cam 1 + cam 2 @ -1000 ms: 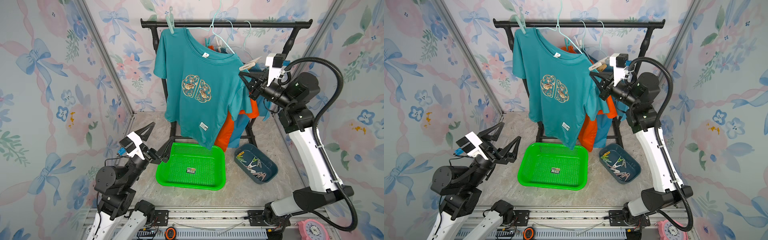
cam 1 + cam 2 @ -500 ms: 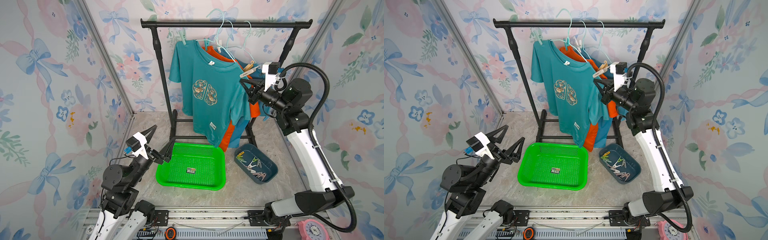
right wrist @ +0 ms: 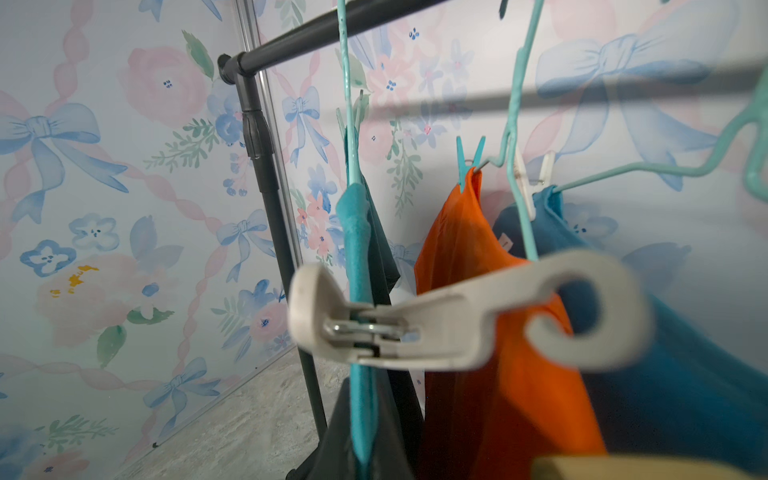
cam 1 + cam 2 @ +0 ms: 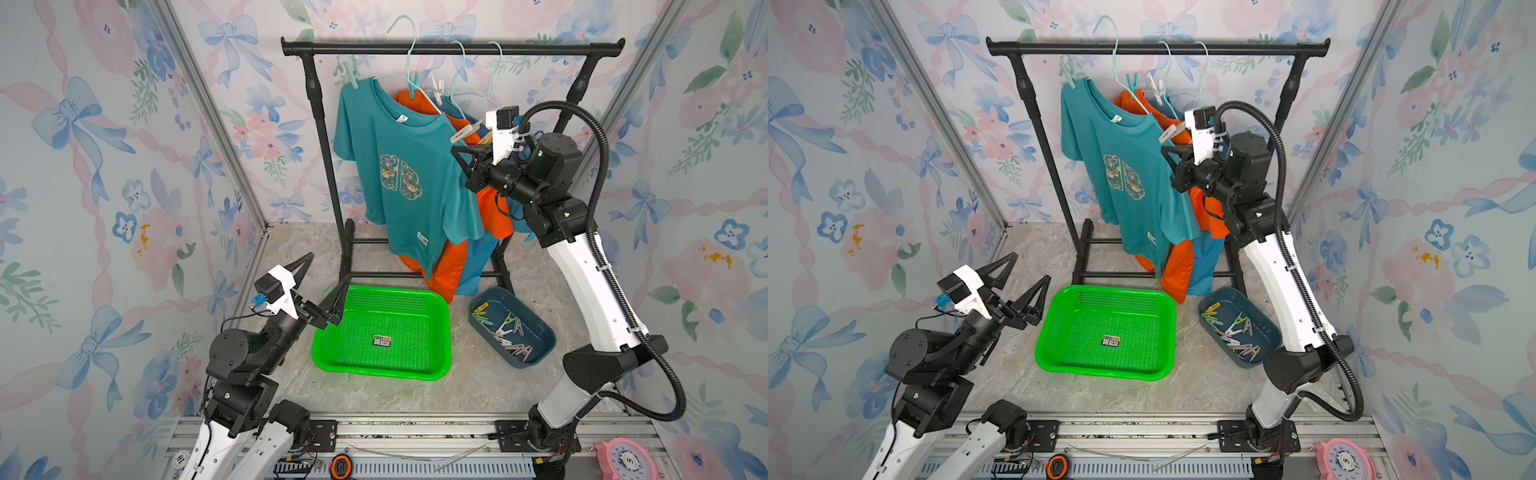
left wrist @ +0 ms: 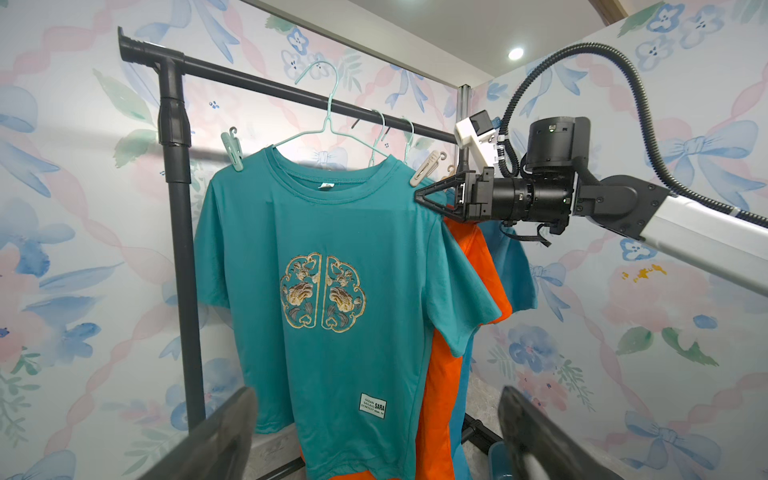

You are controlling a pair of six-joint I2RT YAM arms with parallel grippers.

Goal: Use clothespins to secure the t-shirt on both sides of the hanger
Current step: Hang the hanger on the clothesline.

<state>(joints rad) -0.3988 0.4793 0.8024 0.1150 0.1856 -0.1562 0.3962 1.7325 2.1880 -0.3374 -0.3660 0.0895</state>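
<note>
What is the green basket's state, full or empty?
Empty but for a small label: the green basket shows bare mesh floor in both top views.

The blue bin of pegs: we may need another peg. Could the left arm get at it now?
Probably, with a stretch: the left gripper is open and empty, nothing covers the bin, but the green basket lies between them.

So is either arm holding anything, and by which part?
The right arm holds the teal t-shirt by the shoulder, it seems. The left tool is open and empty; the right tool is shut beside the cream plastic clothespin clipped on the shoulder of the teal t-shirt.
</note>
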